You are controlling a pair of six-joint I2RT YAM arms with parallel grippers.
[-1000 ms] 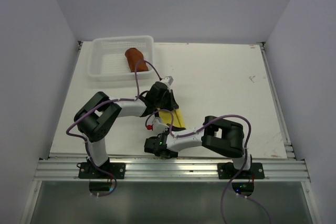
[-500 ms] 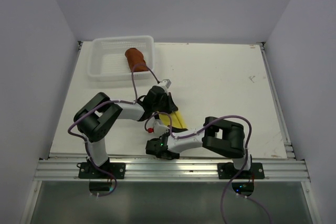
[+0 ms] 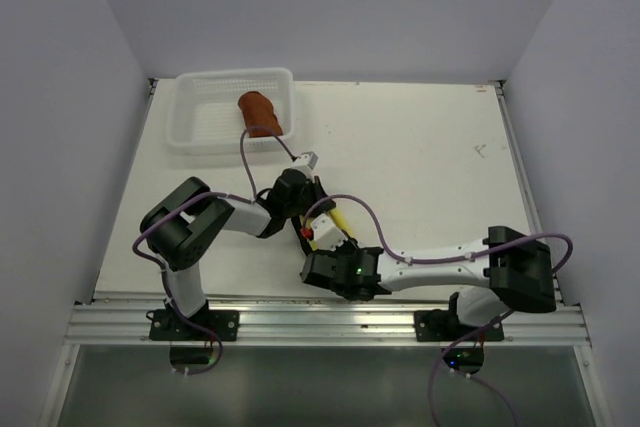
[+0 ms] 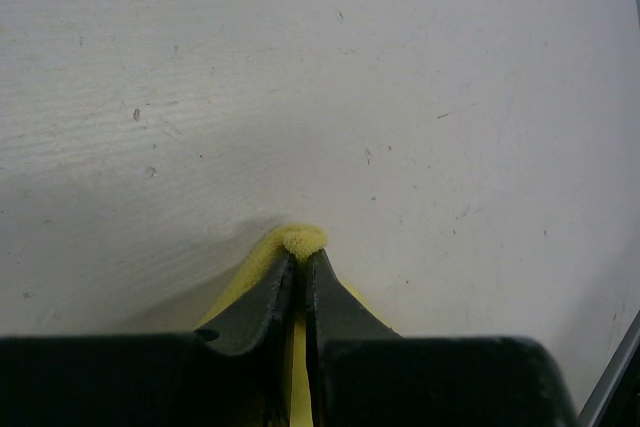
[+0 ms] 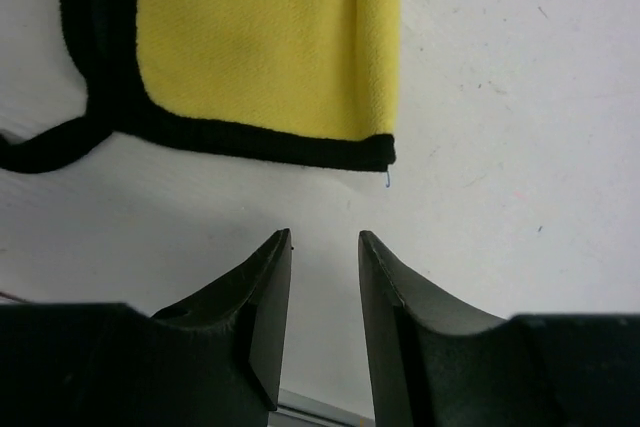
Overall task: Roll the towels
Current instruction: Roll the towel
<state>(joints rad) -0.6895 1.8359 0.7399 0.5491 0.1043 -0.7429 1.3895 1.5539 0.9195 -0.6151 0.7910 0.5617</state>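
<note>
The yellow towel lies on the white worktop near its front edge, between the two wrists. Its nap is a fine, soft weave, and a dark hem runs as a narrow band along its edge. At the left of the right wrist view, a stretch of that hem curls away from the cloth in a thin loop. One side of the towel is folded over into a straight, doubled ridge.

The left gripper has its black, wedge-shaped fingers pressed together on a small puckered nub of the yellow towel, which bulges out just past the tips. The right gripper sits just short of the hemmed edge with its tapered fingers parted, nothing between them, not touching the cloth.

The rust-brown towel lies as a stubby cylinder inside the white mesh basket at the worktop's far left corner. The worktop's surface is matte and faintly scuffed.
</note>
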